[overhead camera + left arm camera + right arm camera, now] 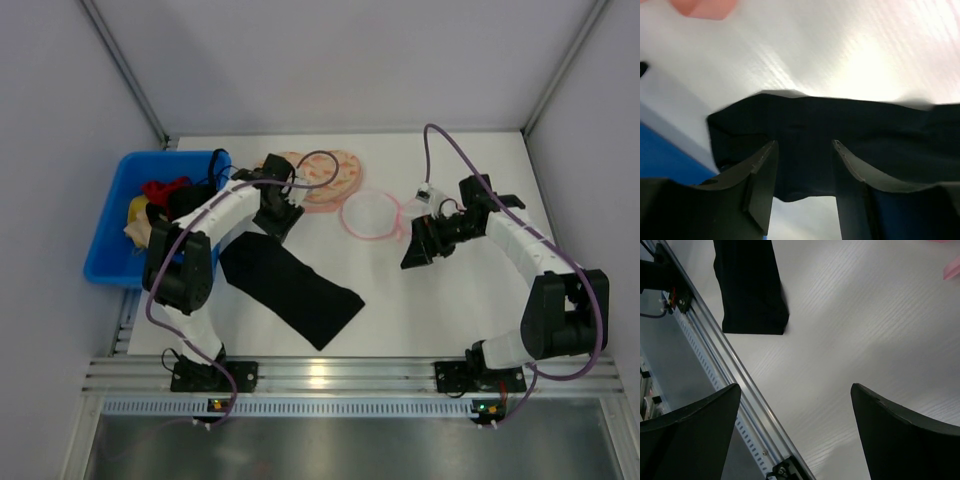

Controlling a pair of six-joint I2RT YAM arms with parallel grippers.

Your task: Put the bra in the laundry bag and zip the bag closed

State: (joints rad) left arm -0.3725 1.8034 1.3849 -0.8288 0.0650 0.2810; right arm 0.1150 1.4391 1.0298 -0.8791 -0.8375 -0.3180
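Note:
The bra (290, 285) is a long black strip lying flat and diagonal on the white table, left of centre. My left gripper (278, 218) is open right over its upper-left end. In the left wrist view the black fabric (805, 125) fills the space between and beyond the spread fingertips of that gripper (804, 150). The laundry bag (370, 213) is a round white mesh pouch with a pink rim, lying at the table's centre. My right gripper (415, 250) is open and empty just right of the bag. In its own view it (795, 387) hangs over bare table, with the bra's far end (750, 285) ahead.
A peach-pink patterned heart-shaped piece (322, 176) lies behind the bag. A blue bin (120, 245) with several clothes stands at the left edge. An aluminium rail (320, 372) runs along the near edge and also shows in the right wrist view (715, 365).

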